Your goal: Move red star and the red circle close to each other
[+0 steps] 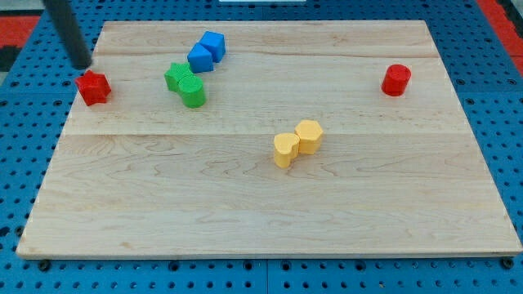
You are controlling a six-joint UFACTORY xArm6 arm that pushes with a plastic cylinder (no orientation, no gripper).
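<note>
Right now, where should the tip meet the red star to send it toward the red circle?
Push the red star on its side facing the view's left. The red circle sits far to the view's right. My tip is just above the star's upper-left, so drop slightly lower first.

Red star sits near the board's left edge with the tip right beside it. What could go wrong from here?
1. My tip is at the upper left of the red star; a push angled downward could slide it off the board's left edge.
2. The red circle lies far right. A straight push could hit the green blocks.
3. An off-centre push may spin the star away.
</note>
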